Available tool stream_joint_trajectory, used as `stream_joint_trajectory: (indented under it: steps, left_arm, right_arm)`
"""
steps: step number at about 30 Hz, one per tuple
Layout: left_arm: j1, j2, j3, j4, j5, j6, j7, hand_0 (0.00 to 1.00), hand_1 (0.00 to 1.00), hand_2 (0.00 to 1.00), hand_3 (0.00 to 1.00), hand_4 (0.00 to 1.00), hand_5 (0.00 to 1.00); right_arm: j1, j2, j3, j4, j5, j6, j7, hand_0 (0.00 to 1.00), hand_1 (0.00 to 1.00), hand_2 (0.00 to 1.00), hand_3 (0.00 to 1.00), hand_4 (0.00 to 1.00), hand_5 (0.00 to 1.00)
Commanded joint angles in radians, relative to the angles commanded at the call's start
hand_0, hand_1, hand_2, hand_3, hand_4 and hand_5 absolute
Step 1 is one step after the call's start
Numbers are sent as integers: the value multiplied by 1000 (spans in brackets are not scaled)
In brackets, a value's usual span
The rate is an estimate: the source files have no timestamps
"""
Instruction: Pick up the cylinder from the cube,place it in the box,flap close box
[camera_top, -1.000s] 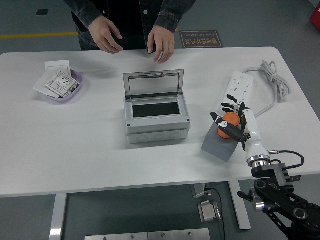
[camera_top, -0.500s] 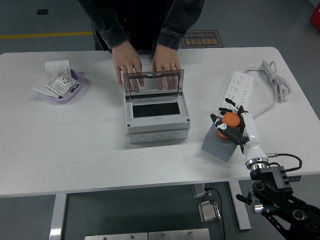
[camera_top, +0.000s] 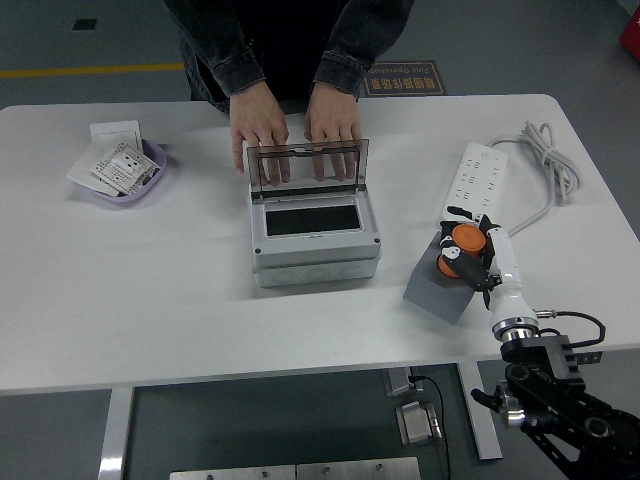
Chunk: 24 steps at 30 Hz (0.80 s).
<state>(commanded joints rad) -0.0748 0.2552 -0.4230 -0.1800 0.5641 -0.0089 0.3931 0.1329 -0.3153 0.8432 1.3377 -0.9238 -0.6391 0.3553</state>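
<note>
Since the earlier frames: the person's hands (camera_top: 297, 125) have come forward from the far table edge to rest behind the upright clear lid (camera_top: 307, 162), and the right hand (camera_top: 470, 252) has shifted slightly with the orange cylinder (camera_top: 463, 238) in it.

Left to right: a purple tray (camera_top: 150, 180) of cards sits far left, untouched. The grey box (camera_top: 314, 228) is at centre, lid open, interior dark and apparently empty. Further right is the grey cube (camera_top: 439, 287), then a white power strip (camera_top: 480, 178) beyond it.

Progress: early. The cylinder looks gripped, the fingers curled around it, just above the cube's upper end; whether it is fully clear of the cube, I cannot tell. Remaining: carry it left to the box, release, flap the lid shut.

Left arm not in view.
</note>
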Motion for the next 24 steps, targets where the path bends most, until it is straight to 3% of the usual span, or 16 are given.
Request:
stream_joint_trajectory:
  steps: [1, 2, 19, 20, 24]
  left_arm:
    - [0, 0, 6, 0, -7, 1, -3, 602, 685, 566, 611, 645, 172]
    - [0, 0, 10, 0, -13, 2, -5, 598, 681, 568, 613, 653, 180]
    - [-1, 1, 37, 0, -50, 16, -39, 597, 678, 570, 618, 669, 194]
    - [-1, 0, 39, 0, -52, 17, -41, 593, 678, 571, 618, 677, 201]
    - [-2, 0, 49, 0, -64, 21, -49, 593, 678, 571, 618, 677, 201]
  right_arm:
    - [0, 0, -1, 0, -1, 0, -1, 781, 642, 594, 633, 2, 148]
    - [1, 1, -2, 1, -2, -1, -2, 697, 610, 569, 561, 2, 11]
    - [22, -18, 9, 54, -78, -6, -44, 633, 588, 547, 490, 11, 2]
    - [24, -20, 11, 59, -82, -6, -46, 518, 441, 425, 338, 25, 2]
    - [32, -24, 18, 78, -103, -6, -55, 518, 441, 425, 338, 25, 2]
